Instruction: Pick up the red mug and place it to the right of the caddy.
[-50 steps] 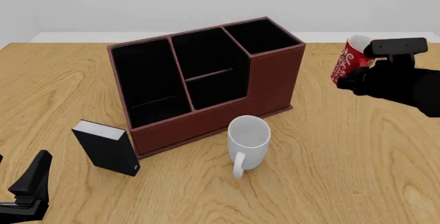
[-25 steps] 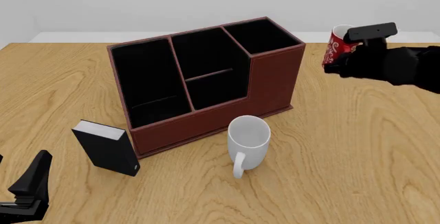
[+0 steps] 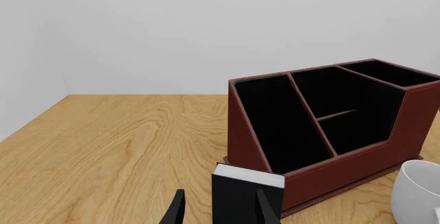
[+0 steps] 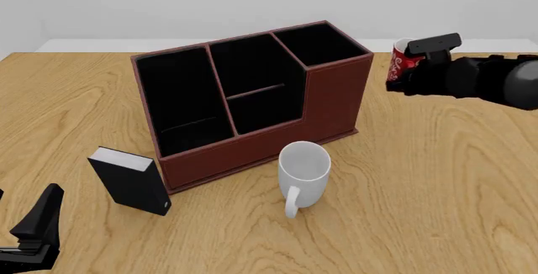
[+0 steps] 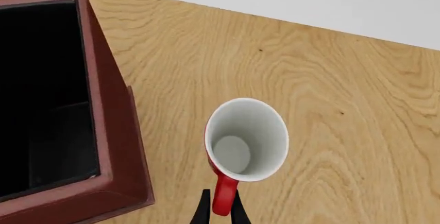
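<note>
Pinching the handle of the small red mug with white swirls (image 4: 404, 61), the right gripper (image 5: 220, 209) has it up by the far right corner of the big reddish-brown leather-look caddy (image 4: 334, 101), just off its right side. Can't really tell from the front whether the mug's bottom touches the wooden table (image 4: 437, 179). The wrist view looks straight down into its white inside (image 5: 246, 139), which the front view mostly hides behind the black arm. A plain white mug (image 4: 303, 176) sits just in front of the caddy, and a small black box with a white top (image 4: 128, 181) stands at its near left corner. The left gripper (image 3: 218, 214) hangs spread and empty near that box.
</note>
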Controlling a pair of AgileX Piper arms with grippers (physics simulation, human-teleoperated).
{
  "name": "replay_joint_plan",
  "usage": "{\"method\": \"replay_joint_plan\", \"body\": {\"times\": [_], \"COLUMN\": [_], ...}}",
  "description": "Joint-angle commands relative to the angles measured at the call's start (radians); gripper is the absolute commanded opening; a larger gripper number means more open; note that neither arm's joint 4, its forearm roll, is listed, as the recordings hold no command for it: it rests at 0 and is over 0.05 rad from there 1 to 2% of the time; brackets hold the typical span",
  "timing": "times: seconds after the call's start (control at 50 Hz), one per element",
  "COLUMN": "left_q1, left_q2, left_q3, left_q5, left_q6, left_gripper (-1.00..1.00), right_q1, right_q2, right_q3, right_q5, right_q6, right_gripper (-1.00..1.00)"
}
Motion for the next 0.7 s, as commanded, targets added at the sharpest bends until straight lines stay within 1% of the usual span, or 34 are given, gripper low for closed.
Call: {"method": "replay_joint_plan", "body": {"times": [0.02,0.32,0.44,0.7], "left_q1": [0.0,0.0,0.0,0.0], "left_q2": [0.0,0.0,0.0,0.0], "left_q3": [0.0,0.0,0.0,0.0], "left_q5": [0.0,0.0,0.0,0.0], "left_q6": [0.0,0.0,0.0,0.0], "left_gripper": [1.0,1.0,1.0,1.0], "right_q1": [-0.003,0.017,0.024,0.031], "right_q2": [0.055,0.129,0.157,0.189], "right_q3": [-0.053,-0.101,-0.115,-0.126], "right_q5": [-0.001,0.006,0.007,0.002], "right_q6": [-0.001,-0.048,-0.057,-0.05], "right_gripper": [-1.0,-1.0,-1.0,-1.0]}}
